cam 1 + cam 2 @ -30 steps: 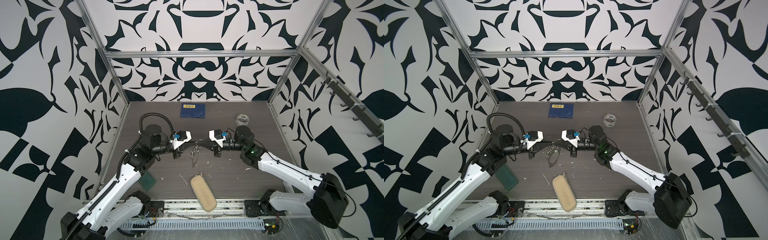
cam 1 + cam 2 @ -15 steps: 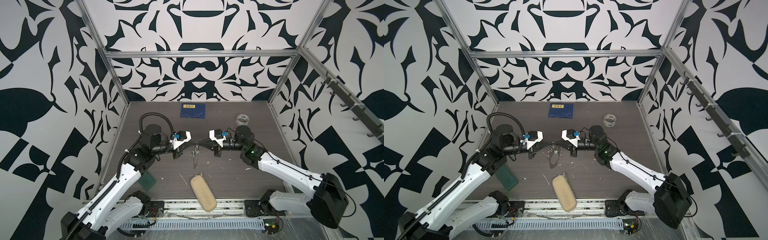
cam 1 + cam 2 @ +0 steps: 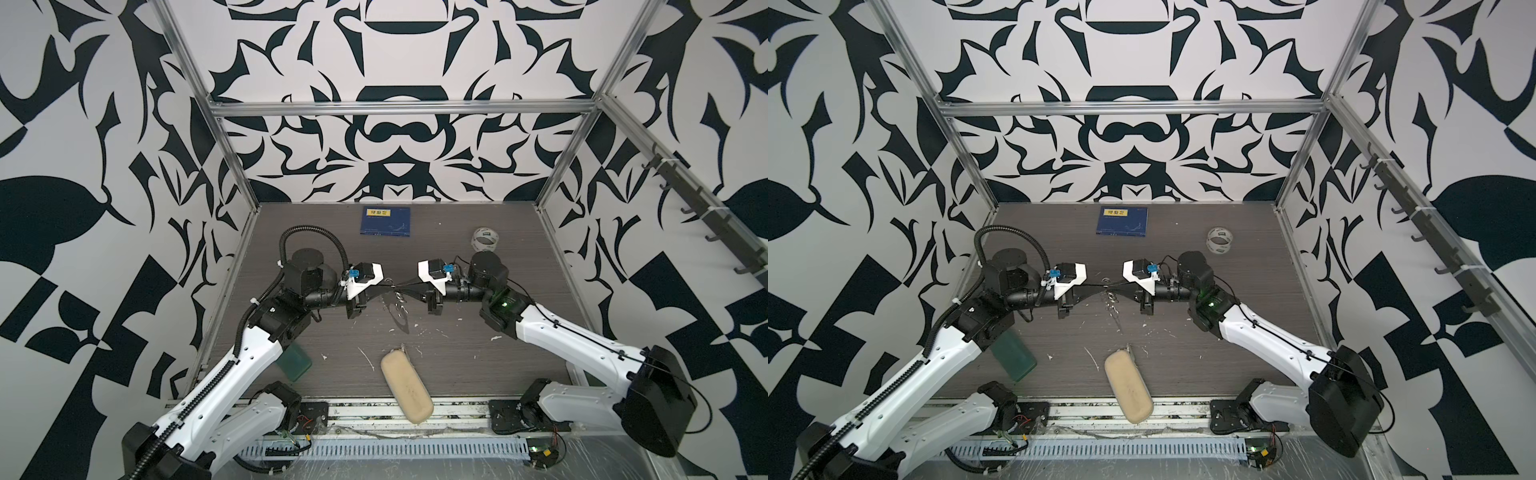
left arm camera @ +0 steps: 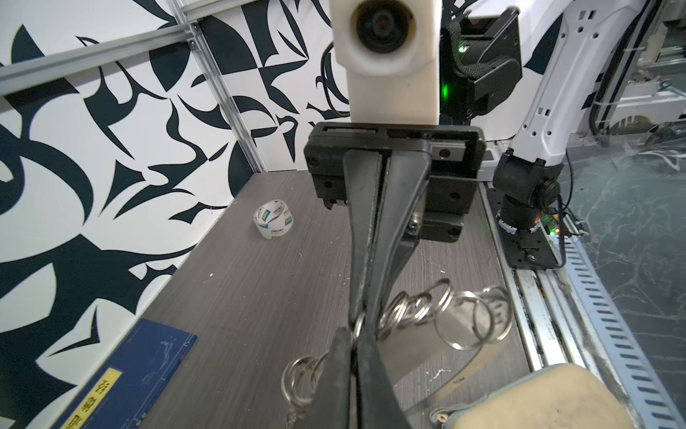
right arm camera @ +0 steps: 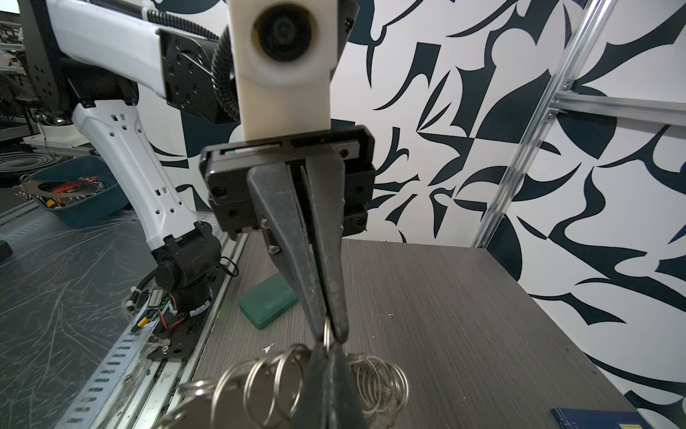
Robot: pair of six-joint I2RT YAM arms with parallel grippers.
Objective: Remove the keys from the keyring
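Observation:
The keyring point(image 3: 400, 306) is a string of thin silvery wire rings hanging in mid-air over the middle of the table, seen in both top views point(image 3: 1112, 304). My left gripper point(image 3: 388, 286) and right gripper point(image 3: 401, 286) meet tip to tip, each shut on the same ring. In the left wrist view my left gripper point(image 4: 354, 334) pinches a ring, with ring clusters point(image 4: 419, 308) to either side. In the right wrist view my right gripper point(image 5: 327, 349) pinches that ring, with coils point(image 5: 274, 379) beside it. I cannot tell the keys apart from the rings.
A blue booklet point(image 3: 385, 222) lies at the back, with a clear printed tape roll point(image 3: 484, 240) at the back right. A beige case point(image 3: 406, 386) overhangs the front edge. A green case point(image 3: 294, 362) lies under the left arm. White flecks point(image 3: 494, 338) dot the table.
Both arms hold their places tip to tip. The left jaws have pinched a little tighter on the ring.

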